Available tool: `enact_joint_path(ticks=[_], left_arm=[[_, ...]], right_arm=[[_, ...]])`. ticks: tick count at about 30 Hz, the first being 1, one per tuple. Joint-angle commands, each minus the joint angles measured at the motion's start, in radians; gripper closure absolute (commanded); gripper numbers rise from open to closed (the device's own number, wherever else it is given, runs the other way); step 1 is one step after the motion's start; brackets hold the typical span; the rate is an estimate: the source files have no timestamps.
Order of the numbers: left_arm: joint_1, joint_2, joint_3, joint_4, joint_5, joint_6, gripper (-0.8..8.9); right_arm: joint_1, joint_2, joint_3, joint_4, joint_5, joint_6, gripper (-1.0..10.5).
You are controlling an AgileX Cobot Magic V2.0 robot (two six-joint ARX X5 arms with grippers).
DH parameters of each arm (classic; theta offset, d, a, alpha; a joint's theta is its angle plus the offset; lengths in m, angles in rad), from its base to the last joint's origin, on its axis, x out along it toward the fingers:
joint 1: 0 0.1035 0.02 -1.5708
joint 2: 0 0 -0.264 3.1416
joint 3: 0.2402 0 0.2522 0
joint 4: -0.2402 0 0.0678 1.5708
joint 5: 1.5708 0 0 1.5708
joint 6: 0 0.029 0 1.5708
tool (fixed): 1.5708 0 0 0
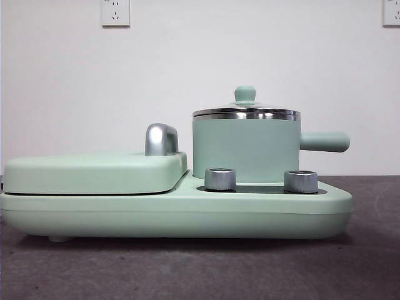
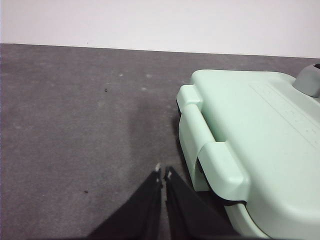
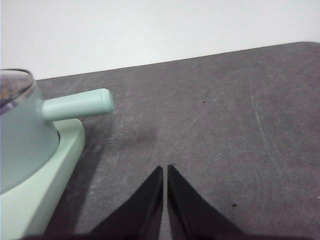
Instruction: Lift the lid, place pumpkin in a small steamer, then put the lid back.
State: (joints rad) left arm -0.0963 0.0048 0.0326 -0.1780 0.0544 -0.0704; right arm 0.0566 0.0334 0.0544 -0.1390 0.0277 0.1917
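Observation:
The small steamer (image 1: 245,149) is a mint-green pot with a straight side handle (image 1: 325,142). It stands on the right half of a mint-green cooker base (image 1: 187,215). The lid (image 1: 245,111), with a silver rim and a mint-green knob, sits on the pot. In the right wrist view the pot (image 3: 20,135) and its handle (image 3: 80,106) show at the side. My right gripper (image 3: 164,168) is shut and empty above the grey table beside the pot. My left gripper (image 2: 163,172) is shut and empty beside the flat cover (image 2: 260,145). The pumpkin is not visible in any view.
The flat wide mint-green cover (image 1: 94,172) with a chrome handle (image 1: 161,139) lies on the left half of the base. Two chrome dials (image 1: 220,179) (image 1: 300,181) sit in front of the pot. The table is dark grey felt (image 1: 200,269); a white wall stands behind.

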Motion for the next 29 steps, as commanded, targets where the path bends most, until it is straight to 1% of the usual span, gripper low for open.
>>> enact_joint_path(ticks=[1, 5, 11, 29], left_arm=[[0.0, -0.002, -0.02, -0.002, -0.002, 0.01, 7.98], [0.0, -0.002, -0.02, -0.002, -0.002, 0.01, 7.98], [0.0, -0.002, -0.02, -0.002, -0.002, 0.009, 7.98], [0.0, -0.002, -0.02, -0.002, -0.002, 0.01, 7.98]], right_arm=[[-0.003, -0.022, -0.024, 0.005, 0.003, -0.025, 9.4], [-0.003, -0.03, -0.043, -0.023, 0.006, -0.031, 9.4], [-0.003, -0.03, -0.043, -0.033, 0.006, -0.075, 9.4], [-0.003, -0.03, -0.043, -0.015, 0.003, -0.074, 9.4]])
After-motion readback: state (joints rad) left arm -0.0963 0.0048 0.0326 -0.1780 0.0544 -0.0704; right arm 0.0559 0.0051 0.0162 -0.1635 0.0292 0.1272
